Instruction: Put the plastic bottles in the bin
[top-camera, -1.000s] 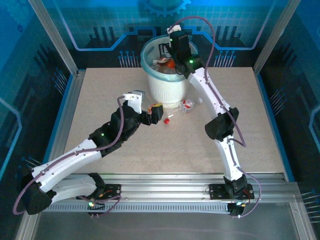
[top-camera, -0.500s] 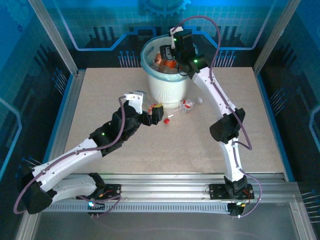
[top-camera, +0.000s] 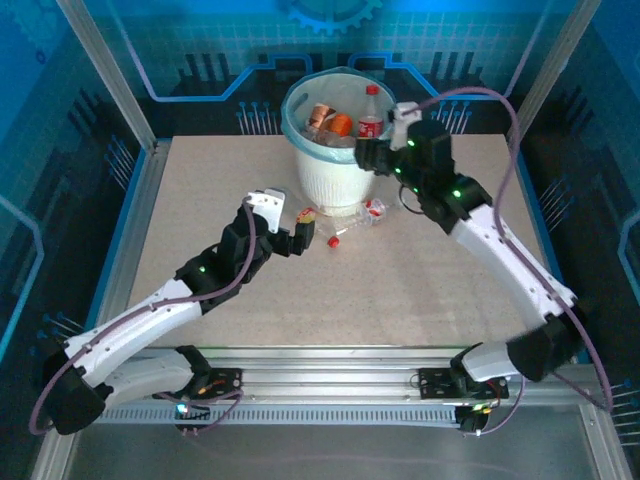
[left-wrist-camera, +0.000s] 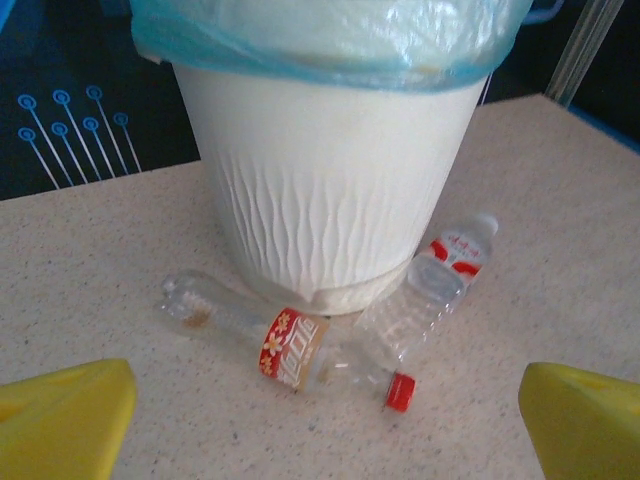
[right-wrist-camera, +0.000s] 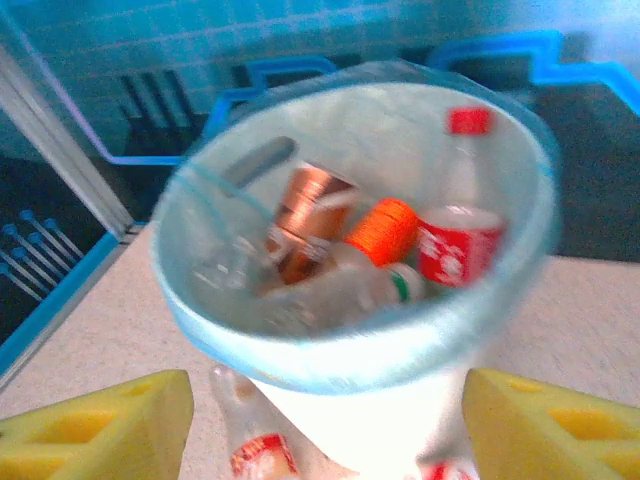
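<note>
- Your left claw (top-camera: 306, 226) stands with its yellow-padded fingers wide apart and nothing between them. It is well above the speckled beige table (top-camera: 420, 290), aimed at the foot of the bin.
- Your right claw (right-wrist-camera: 328, 410) is also parted and empty. It hangs by the right side of the rim of the round white ribbed bin with the light-blue bag liner (top-camera: 335, 180), looking down into it.
- Several bottles already lie in that bin, among them an upright red-labelled bottle with a red cap (right-wrist-camera: 458, 235).
- Two bottles are left on the table, both at the bin's near foot:
  - The clear bottle with the red cap and red-and-tan label (left-wrist-camera: 290, 350) lies flat just ahead of the left claw. In the left wrist view its long axis runs from upper left down to the cap at lower right, so it lies slantwise across the gap between your fingers rather than square to it.
  - The clear ribbed bottle with the white cap and red-and-white label (left-wrist-camera: 435, 290) rests against the bin wall. Its base touches the first bottle near that bottle's neck, and its cap points away to the upper right.
- The left claw is clearly the nearer one to both. I judge you need to turn that wrist a little to square up, then take the red-capped bottle first.
</note>
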